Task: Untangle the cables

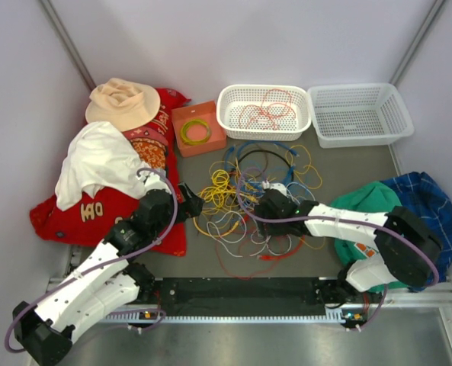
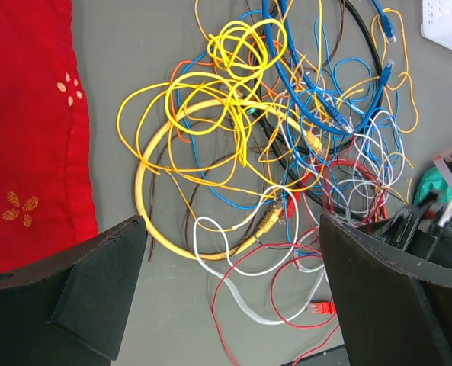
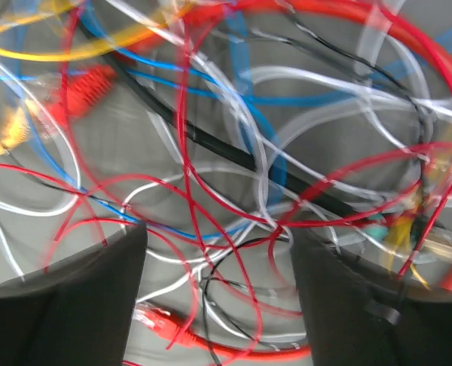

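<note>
Black fingers (image 2: 96, 290) of my left gripper (image 1: 192, 204) stand spread wide, gripping nothing, above the near-left edge of the cables (image 1: 233, 200). My right gripper (image 1: 258, 203) is spread too, low over the tangle's right side. Its wrist view is blurred, with red and white strands crossing between the fingers. The yellow, blue, white, red and black cables lie knotted mid-desk (image 1: 340, 164), between both grippers. Farther back, a white basket (image 1: 227, 128) holds a red-orange cable (image 1: 267, 112); a second basket (image 1: 360, 139) stands just beside it.
</note>
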`<state>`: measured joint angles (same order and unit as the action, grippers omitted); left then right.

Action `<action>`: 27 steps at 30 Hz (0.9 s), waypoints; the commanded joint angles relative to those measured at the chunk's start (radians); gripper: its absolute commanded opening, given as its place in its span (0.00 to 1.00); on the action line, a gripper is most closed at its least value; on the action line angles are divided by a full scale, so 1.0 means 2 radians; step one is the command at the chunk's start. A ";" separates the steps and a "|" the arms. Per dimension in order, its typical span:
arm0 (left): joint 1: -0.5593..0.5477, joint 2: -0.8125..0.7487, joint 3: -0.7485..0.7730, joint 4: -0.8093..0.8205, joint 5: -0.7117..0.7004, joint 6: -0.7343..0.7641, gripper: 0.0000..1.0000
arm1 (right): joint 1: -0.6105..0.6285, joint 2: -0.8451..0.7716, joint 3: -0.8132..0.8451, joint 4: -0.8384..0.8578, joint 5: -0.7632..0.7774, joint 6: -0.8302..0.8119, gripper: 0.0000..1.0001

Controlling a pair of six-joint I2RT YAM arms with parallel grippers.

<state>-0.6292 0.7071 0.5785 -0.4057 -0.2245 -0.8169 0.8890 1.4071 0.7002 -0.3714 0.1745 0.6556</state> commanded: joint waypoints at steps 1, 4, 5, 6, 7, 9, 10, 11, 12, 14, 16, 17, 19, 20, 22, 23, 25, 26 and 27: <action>0.000 -0.001 -0.002 0.012 0.004 -0.004 0.98 | 0.010 0.029 0.020 0.014 -0.004 0.015 0.37; 0.000 0.002 0.003 0.014 0.003 0.003 0.98 | 0.011 0.015 0.039 -0.001 0.012 0.004 0.06; 0.000 0.002 0.008 0.016 0.001 0.005 0.98 | 0.011 -0.002 0.047 -0.010 0.019 -0.001 0.00; 0.000 0.001 0.011 0.017 -0.001 0.012 0.98 | 0.011 -0.011 0.068 -0.028 0.026 -0.012 0.00; 0.000 0.002 0.015 0.023 -0.004 0.017 0.98 | 0.011 -0.023 0.080 -0.037 0.036 -0.019 0.00; 0.000 0.005 0.028 0.033 -0.007 0.033 0.98 | 0.011 -0.062 0.122 -0.052 0.045 -0.040 0.00; 0.000 0.007 0.034 0.038 -0.006 0.038 0.99 | 0.010 -0.074 0.139 -0.067 0.048 -0.048 0.00; 0.000 0.008 0.044 0.054 -0.002 0.044 0.99 | 0.011 -0.085 0.154 -0.071 0.048 -0.055 0.00; 0.000 0.010 0.050 0.062 0.001 0.060 0.99 | 0.011 -0.107 0.186 -0.076 0.048 -0.068 0.00; 0.000 0.015 0.066 0.091 0.011 0.079 0.99 | 0.011 -0.122 0.215 -0.091 0.045 -0.075 0.00; 0.000 0.015 0.074 0.112 0.014 0.086 0.99 | 0.010 -0.135 0.253 -0.104 0.042 -0.082 0.00; 0.000 0.014 0.079 0.121 0.014 0.086 0.99 | 0.011 -0.138 0.264 -0.118 0.041 -0.082 0.00; 0.000 0.005 0.080 0.162 0.016 0.079 0.99 | 0.011 -0.150 0.283 -0.125 0.036 -0.079 0.00; 0.000 -0.001 0.071 0.183 0.023 0.080 0.99 | 0.010 -0.155 0.288 -0.130 0.034 -0.078 0.00; 0.000 -0.015 0.054 0.280 0.052 0.089 0.99 | 0.011 -0.163 0.296 -0.130 0.025 -0.070 0.00; 0.000 -0.019 0.029 0.322 0.064 0.095 0.99 | 0.011 -0.170 0.300 -0.132 0.020 -0.067 0.00; 0.000 -0.013 0.006 0.426 0.101 0.094 0.99 | 0.011 -0.171 0.312 -0.135 0.004 -0.062 0.00; -0.001 -0.005 -0.004 0.450 0.110 0.089 0.99 | 0.011 -0.172 0.316 -0.138 -0.001 -0.060 0.00; -0.001 0.005 -0.003 0.467 0.147 0.086 0.99 | 0.011 -0.173 0.324 -0.141 -0.004 -0.059 0.00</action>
<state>-0.6292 0.6827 0.6247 0.1497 -0.1089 -0.6556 0.8967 1.0718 1.2781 -0.6205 0.2142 0.5247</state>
